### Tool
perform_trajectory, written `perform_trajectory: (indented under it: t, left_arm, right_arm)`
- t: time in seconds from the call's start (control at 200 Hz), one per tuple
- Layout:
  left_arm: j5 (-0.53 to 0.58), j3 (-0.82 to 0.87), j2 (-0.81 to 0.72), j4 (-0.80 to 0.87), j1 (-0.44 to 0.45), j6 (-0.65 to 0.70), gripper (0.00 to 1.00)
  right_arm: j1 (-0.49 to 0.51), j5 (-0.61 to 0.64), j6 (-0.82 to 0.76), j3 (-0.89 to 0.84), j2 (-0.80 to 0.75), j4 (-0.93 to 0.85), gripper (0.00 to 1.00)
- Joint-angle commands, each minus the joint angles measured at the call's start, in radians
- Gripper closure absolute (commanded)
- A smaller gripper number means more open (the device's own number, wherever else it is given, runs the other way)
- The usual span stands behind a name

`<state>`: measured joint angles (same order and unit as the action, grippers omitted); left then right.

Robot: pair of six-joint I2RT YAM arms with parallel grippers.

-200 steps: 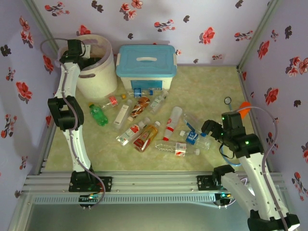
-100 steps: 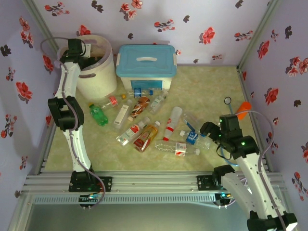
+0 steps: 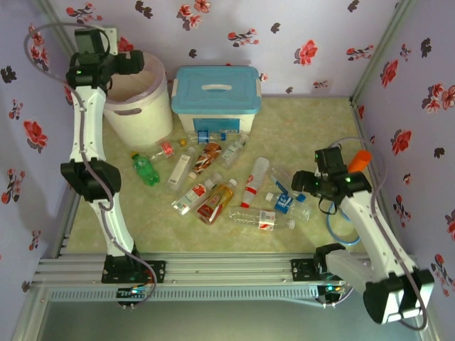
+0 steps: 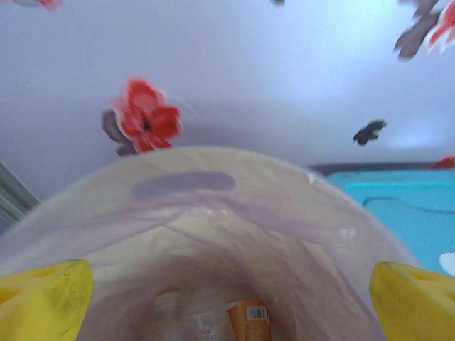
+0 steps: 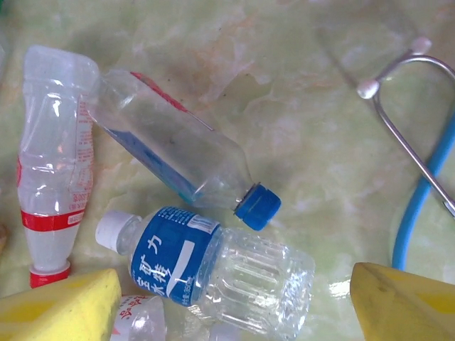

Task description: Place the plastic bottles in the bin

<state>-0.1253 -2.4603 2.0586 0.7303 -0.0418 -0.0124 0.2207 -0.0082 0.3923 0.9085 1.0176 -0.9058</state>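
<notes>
One clear bottle [image 5: 213, 273], blue label [image 5: 170, 256] with white East Asian characters

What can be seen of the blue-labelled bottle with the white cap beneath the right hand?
The blue-labelled bottle is clear, ribbed plastic, seemingly empty, with a white screw cap and a blue wrap printed in white characters. It lies on its side on the pale green table, cap pointing left. The right hand hangs open astride it. A blue-capped bottle lies close beside it; whether they touch is unclear.
</notes>
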Motion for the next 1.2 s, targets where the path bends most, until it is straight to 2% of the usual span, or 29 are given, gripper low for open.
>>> perform_trajectory:
  t: [0.0, 0.1, 0.205, 0.34, 0.505, 0.645, 0.885, 1.04, 1.195]
  left_arm:
    - [0.041, 0.013, -0.118, 0.047, -0.019, -0.057, 0.0]
    - [0.035, 0.187, -0.277, 0.01, -0.026, -0.11, 0.0]
    - [-0.023, 0.53, -0.507, -0.176, -0.025, -0.204, 0.0]
    - [-0.086, 0.864, -0.715, -0.349, -0.005, -0.341, 0.0]
    - [-0.177, 1.13, -0.85, -0.437, 0.077, -0.426, 0.01]
    - [-0.202, 1.238, -0.931, -0.418, 0.116, -0.431, 0.0]
    - [-0.2, 1.242, -0.997, -0.306, 0.13, -0.366, 0.0]
    - [-0.186, 1.214, -0.983, -0.295, 0.131, -0.352, 0.0]
    - [-0.189, 1.217, -0.967, -0.323, 0.131, -0.363, 0.0]
  right_arm:
    - [0.008, -0.03, -0.129, 0.089, 0.124, 0.003, 0.16]
    - [0.059, 0.126, -0.289, 0.21, 0.224, -0.097, 0.12]
    - [0.058, 0.146, -0.442, 0.245, 0.295, -0.121, 0.05]
    - [0.05, 0.074, -0.573, 0.246, 0.396, -0.107, 0.03]
    - [0.051, 0.003, -0.58, 0.259, 0.505, -0.051, 0.06]
    - [0.037, -0.016, -0.558, 0.254, 0.58, -0.012, 0.11]
    - [0.022, -0.08, -0.537, 0.27, 0.687, 0.012, 0.13]
    - [0.017, -0.072, -0.53, 0.281, 0.753, 0.017, 0.13]
    - [-0.021, -0.046, -0.496, 0.286, 0.784, 0.062, 0.18]
